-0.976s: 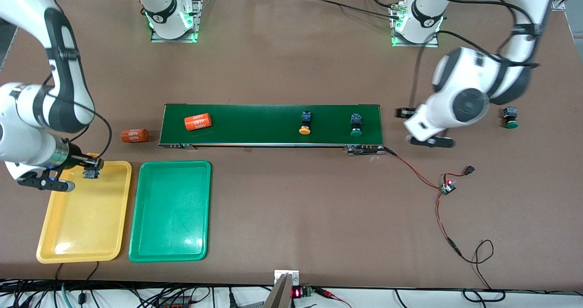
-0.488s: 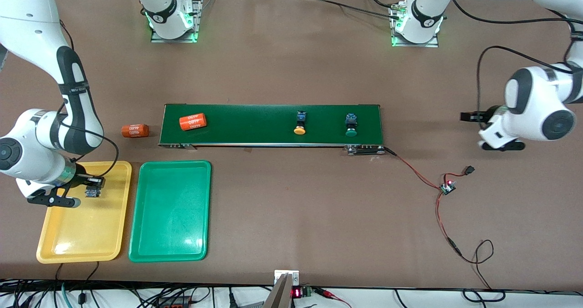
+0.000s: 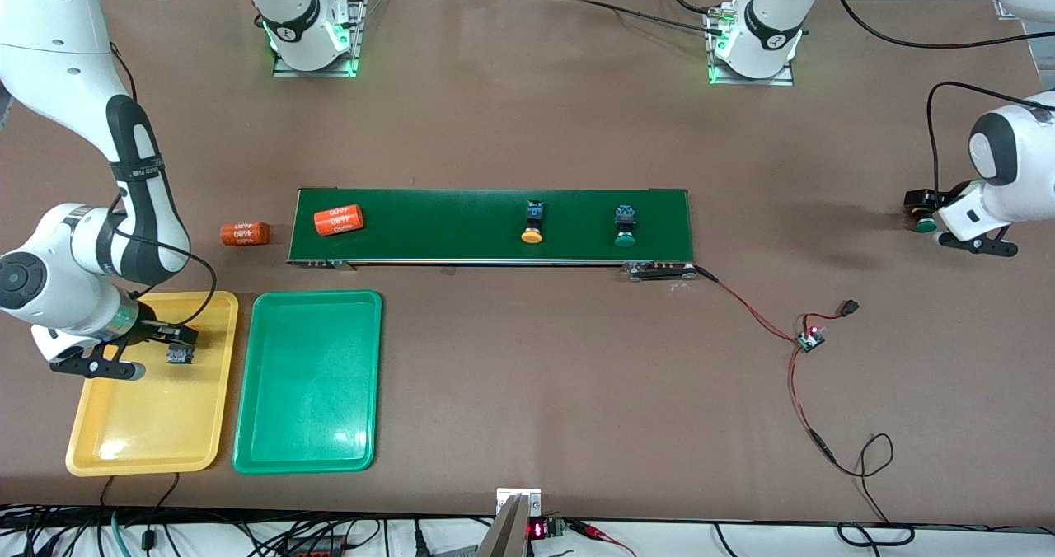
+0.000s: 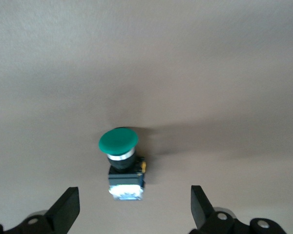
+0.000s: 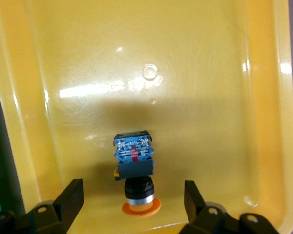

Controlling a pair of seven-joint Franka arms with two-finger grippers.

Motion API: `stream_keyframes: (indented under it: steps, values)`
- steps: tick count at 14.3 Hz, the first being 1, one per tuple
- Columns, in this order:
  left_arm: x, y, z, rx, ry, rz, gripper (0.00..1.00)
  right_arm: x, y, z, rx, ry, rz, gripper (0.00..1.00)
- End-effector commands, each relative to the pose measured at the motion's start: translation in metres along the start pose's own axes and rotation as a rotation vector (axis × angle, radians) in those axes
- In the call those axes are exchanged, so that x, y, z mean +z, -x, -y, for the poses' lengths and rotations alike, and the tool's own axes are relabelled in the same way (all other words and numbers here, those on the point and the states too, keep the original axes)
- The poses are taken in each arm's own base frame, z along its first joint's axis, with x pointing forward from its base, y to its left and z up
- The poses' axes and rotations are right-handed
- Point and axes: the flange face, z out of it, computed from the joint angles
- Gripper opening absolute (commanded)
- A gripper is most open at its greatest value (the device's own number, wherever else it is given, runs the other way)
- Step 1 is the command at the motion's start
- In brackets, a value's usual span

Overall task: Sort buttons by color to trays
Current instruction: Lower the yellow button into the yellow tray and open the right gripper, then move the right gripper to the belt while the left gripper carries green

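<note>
Hovering wide-open left end effector point(image 4: 132, 214) straddling green-capped button point(image 4: 121, 163) on desk point(image 4: 146, 58), cap pointing twelve o'clock; right end effector point(image 5: 133, 204) gaping over released yellow-capped button point(image 5: 136, 170).

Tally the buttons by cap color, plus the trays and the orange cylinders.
Yellow-cap buttons: 2
Green-cap buttons: 2
Trays: 2, yellow tray, green tray
Orange cylinders: 2
Total: 8

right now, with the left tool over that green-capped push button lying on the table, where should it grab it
Probably the squarish black-and-blue body of the green-capped push button, not its wide round cap. It lies on its side on the bare table, between the open fingers of the left tool, so come straight down and close on the body's two flat sides.
</note>
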Motion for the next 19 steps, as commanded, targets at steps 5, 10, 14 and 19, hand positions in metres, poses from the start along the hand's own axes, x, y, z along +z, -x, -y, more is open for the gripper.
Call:
stream_keyframes:
  steps: [5, 10, 14, 19]
  values:
    - [0.045, 0.017, 0.003, 0.068, -0.032, -0.014, 1.0, -0.117, 0.018, 0.039, -0.012, -0.056, 0.137, 1.0]
    - [0.06, 0.02, 0.003, 0.065, -0.02, 0.012, 0.57, -0.197, 0.066, 0.071, -0.069, -0.089, 0.176, 1.0]
    - [0.051, 0.021, 0.003, 0.049, 0.004, 0.039, 0.4, -0.229, 0.104, 0.075, -0.078, -0.135, 0.184, 1.0]
    - [-0.018, -0.007, -0.016, 0.09, 0.084, 0.111, 0.39, -0.218, 0.143, 0.105, -0.075, -0.201, 0.143, 1.0]
